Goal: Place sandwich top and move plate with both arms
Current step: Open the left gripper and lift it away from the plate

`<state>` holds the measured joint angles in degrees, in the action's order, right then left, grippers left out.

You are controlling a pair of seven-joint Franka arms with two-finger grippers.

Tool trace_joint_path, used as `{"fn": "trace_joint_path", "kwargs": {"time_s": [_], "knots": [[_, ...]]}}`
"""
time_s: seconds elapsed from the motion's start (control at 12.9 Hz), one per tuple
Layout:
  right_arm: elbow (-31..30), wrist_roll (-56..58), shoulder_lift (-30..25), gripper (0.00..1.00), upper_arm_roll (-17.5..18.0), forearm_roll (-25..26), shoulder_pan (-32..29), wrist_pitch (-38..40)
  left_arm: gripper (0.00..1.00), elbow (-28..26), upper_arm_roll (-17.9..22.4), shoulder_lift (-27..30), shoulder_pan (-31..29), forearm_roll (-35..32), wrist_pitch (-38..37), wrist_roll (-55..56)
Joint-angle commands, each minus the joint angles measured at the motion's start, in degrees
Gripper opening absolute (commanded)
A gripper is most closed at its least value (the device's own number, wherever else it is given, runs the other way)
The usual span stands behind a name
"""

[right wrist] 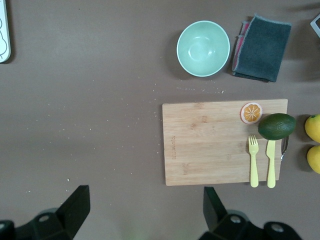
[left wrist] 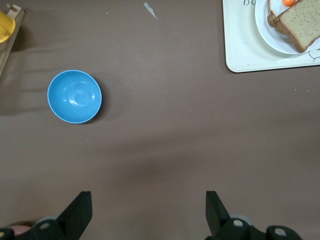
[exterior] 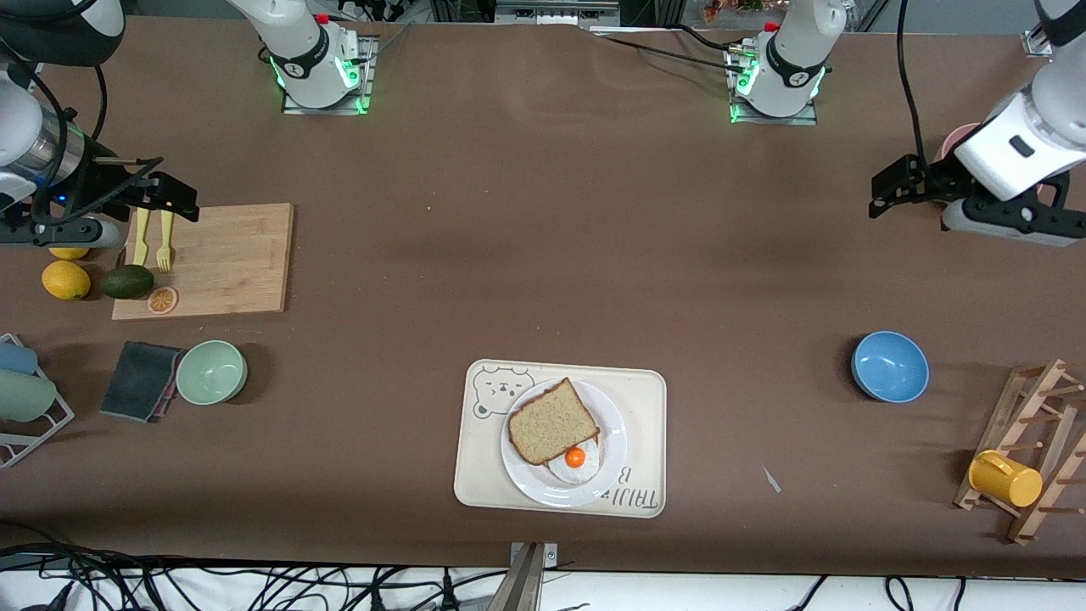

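Note:
The sandwich top [exterior: 551,420], a light tan bread slice, lies tilted over a fried egg [exterior: 575,460] on the white plate [exterior: 612,454]. The plate sits on a cream bear-print tray [exterior: 636,395] near the front camera. In the left wrist view the sandwich top [left wrist: 300,22], plate [left wrist: 264,30] and tray [left wrist: 240,47] show at one corner. My left gripper [exterior: 884,195] [left wrist: 148,200] hangs open and empty over bare table at the left arm's end. My right gripper [exterior: 180,200] [right wrist: 145,197] hangs open and empty over the table beside a cutting board [exterior: 229,263].
A blue bowl [exterior: 889,366] and a wooden rack with a yellow cup [exterior: 1005,478] stand toward the left arm's end. Toward the right arm's end are a green bowl [exterior: 211,372], a dark cloth [exterior: 140,380], an avocado [exterior: 128,282] and lemons [exterior: 65,279].

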<state>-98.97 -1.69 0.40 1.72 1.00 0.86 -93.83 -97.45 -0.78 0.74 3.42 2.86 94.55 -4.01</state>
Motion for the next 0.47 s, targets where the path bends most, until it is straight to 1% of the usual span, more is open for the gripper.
{"fn": "trace_joint_path", "kwargs": {"time_s": [0.0,0.08,0.23,0.39], "knots": [[0.8,0.7,0.2,1.0,0.1,-1.1,-0.5,0.1,1.0,-2.4,-1.3,3.6,-0.4,-3.3,0.7,0.7],[0.8,0.7,0.2,1.0,0.1,-1.1,-0.5,0.1,1.0,-4.6,-1.9,5.6,-0.5,-3.6,0.9,0.7],[0.8,0.7,0.2,1.0,0.1,-1.1,-0.5,0.1,1.0,-4.7,-3.4,6.3,-0.7,-6.4,0.6,0.6],[0.8,0.7,0.2,1.0,0.1,-1.1,-0.5,0.1,1.0,-3.7,-3.4,6.1,-0.8,-6.0,-0.9,0.8]]}}
